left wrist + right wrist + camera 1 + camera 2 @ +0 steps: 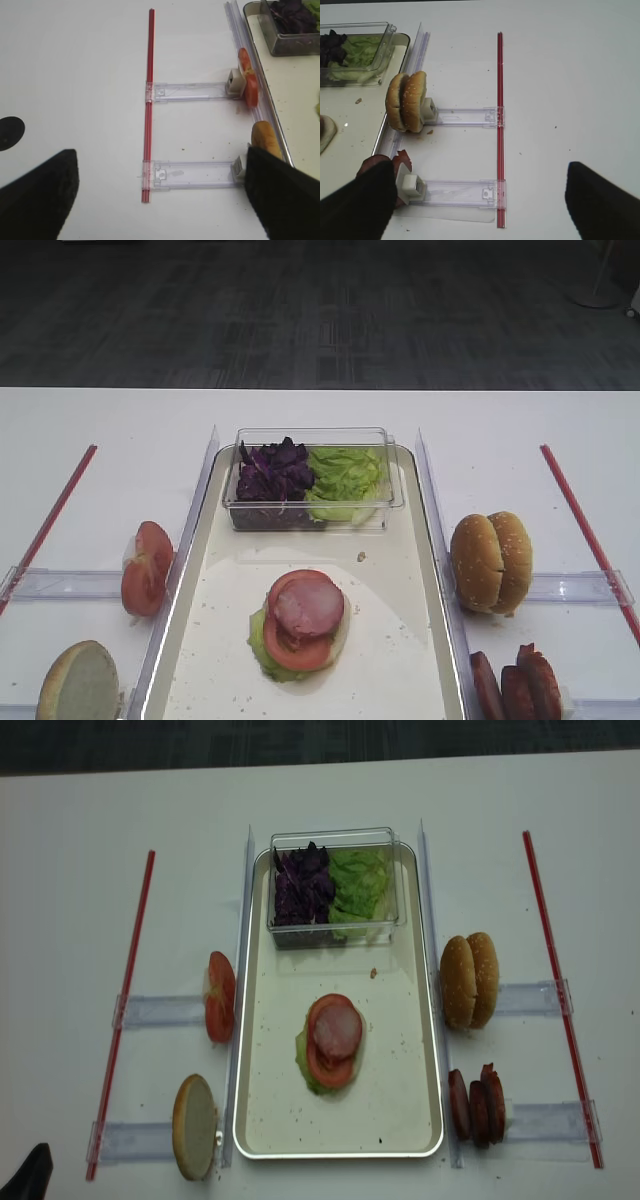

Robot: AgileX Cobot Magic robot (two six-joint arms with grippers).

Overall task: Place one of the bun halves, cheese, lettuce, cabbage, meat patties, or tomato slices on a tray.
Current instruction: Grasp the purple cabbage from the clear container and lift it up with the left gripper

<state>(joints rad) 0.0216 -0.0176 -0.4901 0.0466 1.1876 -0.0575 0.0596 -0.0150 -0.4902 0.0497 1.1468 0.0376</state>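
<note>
On a white desk [320, 410], a long silvery tray [420, 1050] lay lengthwise between two clear plastic rails. A small clear tub [392, 485] sat at the tray's far end, holding dark purple cabbage [272, 470] on its left side and pale green lettuce [345, 475] on its right. Near the middle of the tray floor stood a small stack: a bun half at the bottom, a green leaf and a tomato slice [292, 648] on it and a meat patty [310, 606] on top.

To the left of the tray, more tomato slices [146, 568] stood on edge against a clear holder, and a single bun half [78, 682] leaned nearer the camera, its pale cut face showing. To the right, two bun halves [490, 561] stood on edge side by side, and three meat patties [515, 685] stood in a row nearer the front. A red strip [555, 980] ran along the desk on the far right and another red strip [125, 1000] on the far left.

The left claw [160, 200] hung over the desk left of the tray, its dark fingers [40, 195] spread wide apart with nothing between them. The right claw [480, 200] hovered over the desk right of the tray, fingers [602, 200] likewise apart and gripping nothing, one finger near the meat patties.
</note>
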